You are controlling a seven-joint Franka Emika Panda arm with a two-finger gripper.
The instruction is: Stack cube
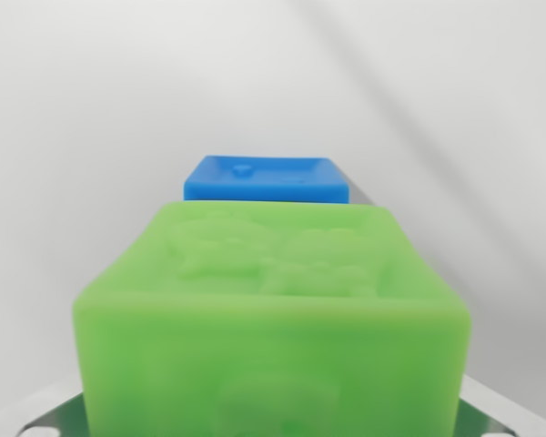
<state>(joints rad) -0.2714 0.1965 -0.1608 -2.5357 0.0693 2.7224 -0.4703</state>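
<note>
Looking from the wrist view's left edge: plain pale surface (64,137), no clutter, nothing to avoid on that side; lower left, a sliver of grey metal (50,414) peeking out beside the green cube (273,319), probably part of the gripper, though too little shown to be sure; fingertips themselves out of sight, so jaw state impossible to tell from this picture, and likewise whether clamped on anything. Filling the centre and foreground, very close to the camera, the green cube, upright, embossed figures on its top face and a fainter relief on its front; judged held or about to be held, given how near the lens. Just behind its far edge, the blue cube (267,178), partly hidden, only its top and a strip of its front wall visible, seemingly resting on the pale surface; touching or merely lined up behind, not clear. Sitting slightly toward the wrist view's left of the green cube's centreline, so worth nudging sideways for alignment before any lowering; matching the edges square, since both faces look roughly parallel already; keeping the approach vertical and slow near contact; releasing only once seated flat. Further right, another hint of metal (505,410) at the lower corner, and bare pale surface beyond.
</note>
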